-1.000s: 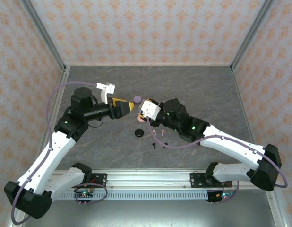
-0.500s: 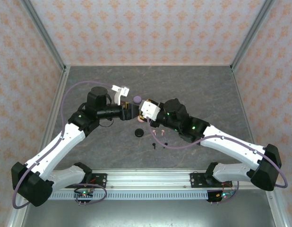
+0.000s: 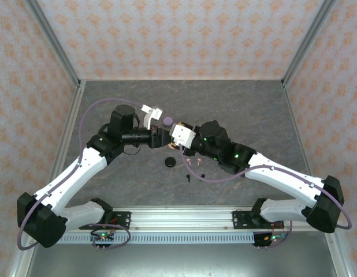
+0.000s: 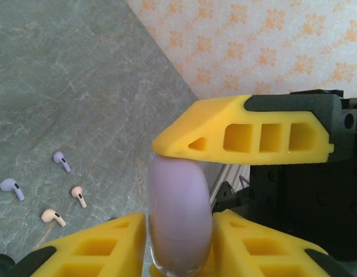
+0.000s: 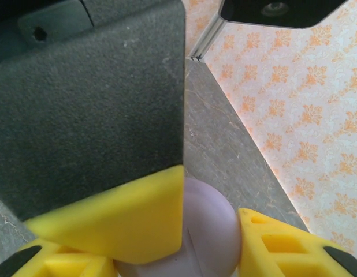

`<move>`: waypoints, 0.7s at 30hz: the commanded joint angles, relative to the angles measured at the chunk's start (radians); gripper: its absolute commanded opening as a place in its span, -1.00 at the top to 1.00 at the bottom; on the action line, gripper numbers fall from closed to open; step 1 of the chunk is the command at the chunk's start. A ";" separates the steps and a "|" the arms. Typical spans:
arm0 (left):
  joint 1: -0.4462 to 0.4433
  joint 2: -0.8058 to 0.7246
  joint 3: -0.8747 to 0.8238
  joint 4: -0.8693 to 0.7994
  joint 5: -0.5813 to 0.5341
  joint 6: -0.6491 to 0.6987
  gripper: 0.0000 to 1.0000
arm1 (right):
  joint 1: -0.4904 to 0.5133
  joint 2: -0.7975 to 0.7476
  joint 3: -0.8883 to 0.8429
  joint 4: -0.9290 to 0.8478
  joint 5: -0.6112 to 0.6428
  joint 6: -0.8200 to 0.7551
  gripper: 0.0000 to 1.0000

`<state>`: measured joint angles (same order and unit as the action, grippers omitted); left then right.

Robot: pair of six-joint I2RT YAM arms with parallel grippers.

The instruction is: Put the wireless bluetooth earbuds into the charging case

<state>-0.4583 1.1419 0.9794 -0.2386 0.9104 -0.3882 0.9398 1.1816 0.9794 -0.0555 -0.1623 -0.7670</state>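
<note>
Left gripper and right gripper meet tip to tip above the table; both are closed on the same lilac charging case. In the left wrist view the case stands edge-on between the left fingers, which press its two broad faces; a right finger bears on its upper rim, so the two grips cross. No open cavity shows; the lid appears shut.

The earbuds lie loose on the table, apart from the case and on its near side, toward the arm bases:
- pink earbuds lie just beside the right wrist;
- black earbuds lie nearer the bases;
- lilac earbuds lie beside the pink pair.

Judgement: the right gripper is nearer to the earbuds, but neither gripper is free; the case needs opening, and one gripper must release before any pick-up. Each earbud lies flat with its stem along the table, so a descent from above is called for.
</note>
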 commanded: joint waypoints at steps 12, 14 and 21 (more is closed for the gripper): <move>-0.008 -0.016 0.031 -0.118 0.050 0.155 0.70 | -0.033 -0.048 0.013 -0.026 -0.048 0.032 -0.02; -0.007 -0.026 0.022 -0.094 0.044 0.158 0.74 | -0.040 -0.055 0.015 -0.048 -0.064 0.039 -0.13; -0.008 -0.109 -0.024 -0.039 -0.014 0.274 0.77 | -0.087 -0.132 -0.003 -0.139 -0.181 0.079 -0.55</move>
<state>-0.4648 1.0874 0.9791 -0.2947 0.9215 -0.2066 0.8791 1.1080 0.9794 -0.1555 -0.2810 -0.7147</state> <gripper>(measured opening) 0.178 0.762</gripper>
